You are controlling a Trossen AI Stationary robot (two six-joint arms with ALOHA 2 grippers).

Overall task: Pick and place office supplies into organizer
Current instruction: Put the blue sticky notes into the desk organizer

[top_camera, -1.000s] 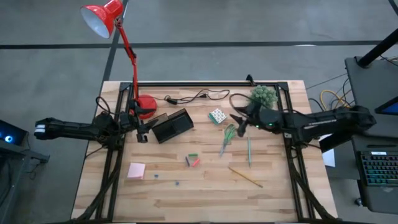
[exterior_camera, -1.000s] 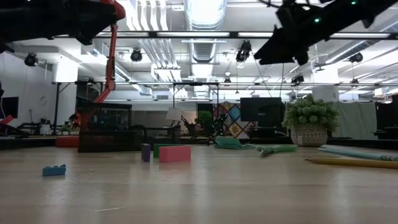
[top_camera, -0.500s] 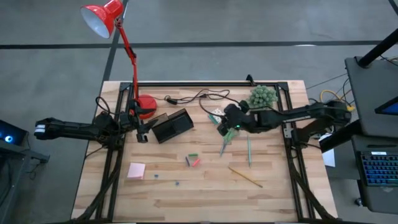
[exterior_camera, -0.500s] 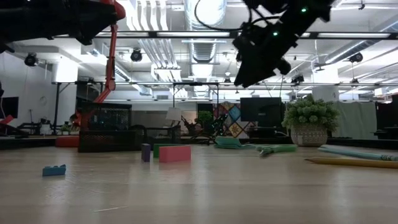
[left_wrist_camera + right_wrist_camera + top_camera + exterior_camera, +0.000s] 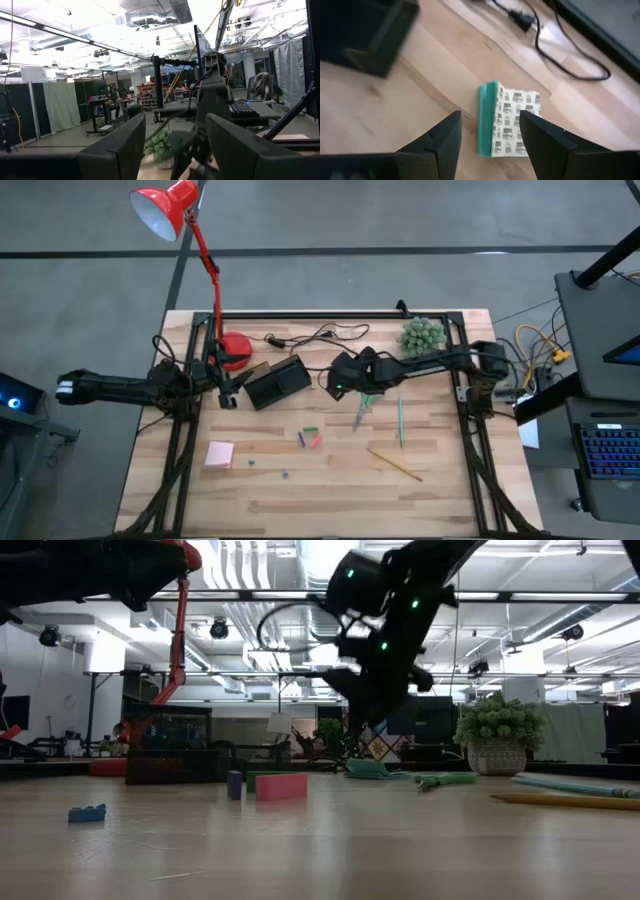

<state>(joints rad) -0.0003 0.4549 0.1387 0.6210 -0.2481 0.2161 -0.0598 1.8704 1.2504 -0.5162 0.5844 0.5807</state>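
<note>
We count two arms, one organizer, one lamp, one cable and one plant ball on the table. Supplies: one pair of green-handled scissors, one thin green pen, one wooden pencil, one pink sticky-note pad, one white green-dotted block, and a small cluster of pieces near mid-table, red, green and a darker one, plus two tiny specks nearer the front edge that we cannot identify.

The right gripper reaches across the table's middle, above the surface, just right of the organizer. In the right wrist view its two fingers stand apart with nothing between them, and the block lies flat on the wood straight ahead, in line with the gap and not touched. The block has a teal edge and a printed white face. The high view hides it under the arm. The scissors lie just beside and in front of this gripper, the pen further right, the pencil well apart toward the front right.

The left gripper waits at the organizer's left end, near the red lamp base; its fingers are spread and hold nothing. The sticky-note pad lies well apart at front left. The organizer sits tilted between the two grippers; we cannot see inside its compartments.
</note>
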